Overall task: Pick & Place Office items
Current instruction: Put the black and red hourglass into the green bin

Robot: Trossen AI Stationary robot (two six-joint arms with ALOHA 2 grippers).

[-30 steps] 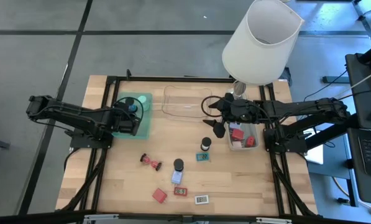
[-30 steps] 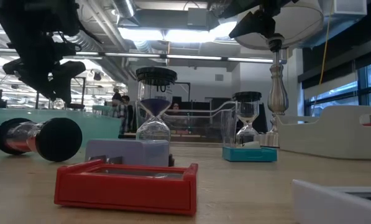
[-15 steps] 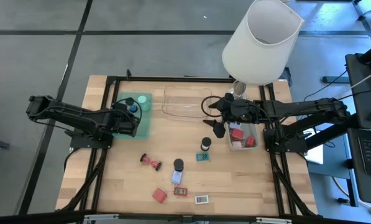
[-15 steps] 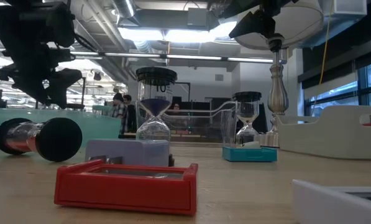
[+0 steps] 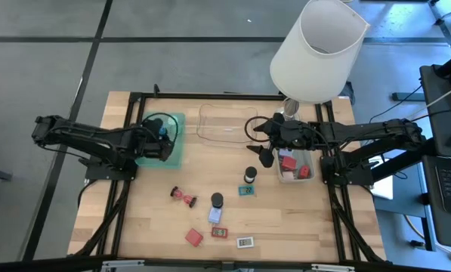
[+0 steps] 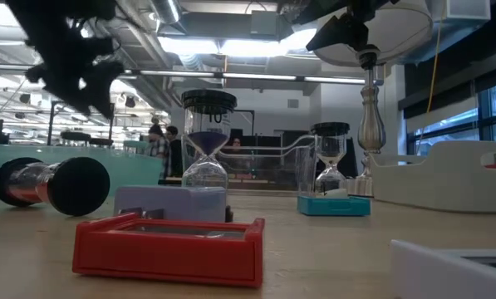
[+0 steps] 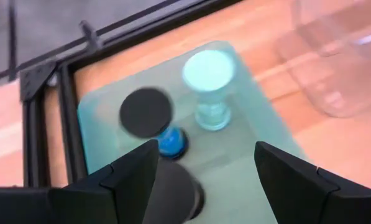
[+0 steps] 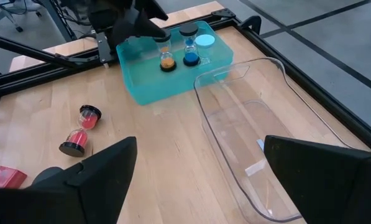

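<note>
My left gripper (image 5: 163,139) (image 7: 204,155) hovers open over the green tray (image 5: 177,151). Three hourglasses stand on their bases in that tray: an orange-sand one (image 8: 166,53) under the fingers, a blue-sand one (image 7: 157,124) and a pale teal one (image 7: 209,81). My right gripper (image 5: 265,156) (image 8: 201,149) waits open beside the grey tray (image 5: 285,178), which holds red blocks (image 5: 288,162). Lying loose on the table are a red hourglass on its side (image 5: 183,196), a black-topped hourglass (image 5: 217,200), another hourglass (image 5: 249,175), blocks and small labelled rectangles (image 5: 245,242).
A clear tray (image 5: 225,125) sits between the green and grey trays. The big white-shaded lamp (image 5: 319,49) stands at the far right, above my right arm. A teal block (image 5: 246,190), a blue-grey block (image 5: 215,215) and a red block (image 5: 193,236) lie toward the near edge.
My left gripper has risen above the green tray, its fingers staying apart; the hourglasses in the tray stand as before. My right arm has kept still.
</note>
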